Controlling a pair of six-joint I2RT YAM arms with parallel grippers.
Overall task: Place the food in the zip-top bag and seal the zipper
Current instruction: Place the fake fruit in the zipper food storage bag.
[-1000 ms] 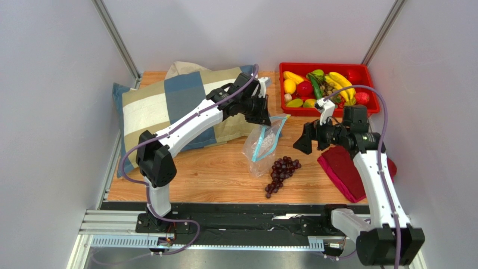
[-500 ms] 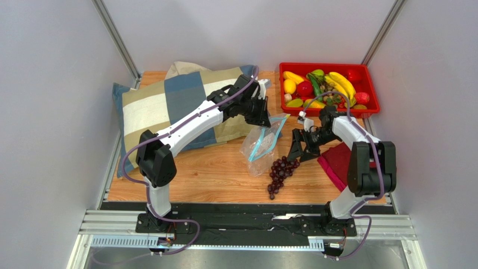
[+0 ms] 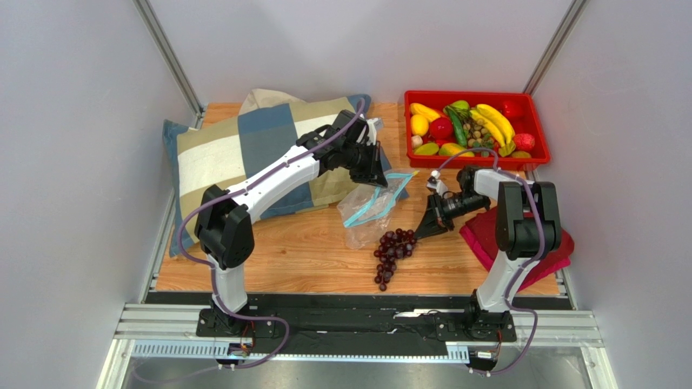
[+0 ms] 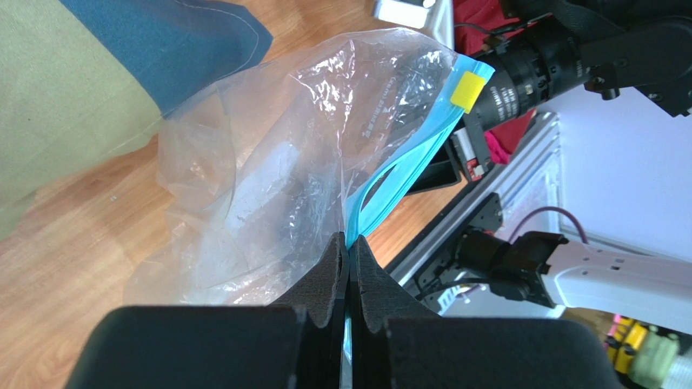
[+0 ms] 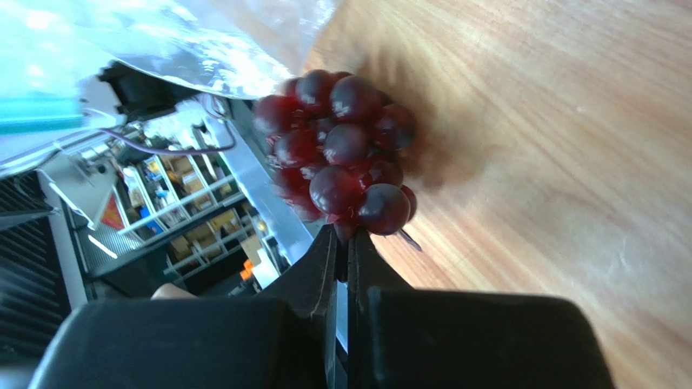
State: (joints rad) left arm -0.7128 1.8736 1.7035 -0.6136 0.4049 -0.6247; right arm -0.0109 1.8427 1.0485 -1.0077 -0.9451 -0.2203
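Note:
The zip-top bag [image 3: 367, 215] hangs crumpled at the table's middle, its mouth partly open. My left gripper [image 3: 375, 177] is shut on the light blue zipper [image 4: 390, 190] at the bag's top edge, fingertips [image 4: 335, 263] pressed together on the strip. A yellow tab [image 4: 469, 91] sits at the zipper's far end. The dark purple grape bunch [image 3: 391, 251] lies on the wood just right of the bag. My right gripper [image 3: 418, 231] is shut on the bunch's far end, low over the table. More food [image 3: 463, 126] fills the red bin.
A red bin [image 3: 536, 154] stands at the back right. A checked pillow [image 3: 244, 154] lies at the back left under my left arm. A dark red cloth [image 3: 495, 239] lies at the right, beneath my right arm.
My right arm swung left and down to the grapes, and its jaws closed on the bunch's end. The bunch slid slightly left. The left gripper shifted the bag a little left.

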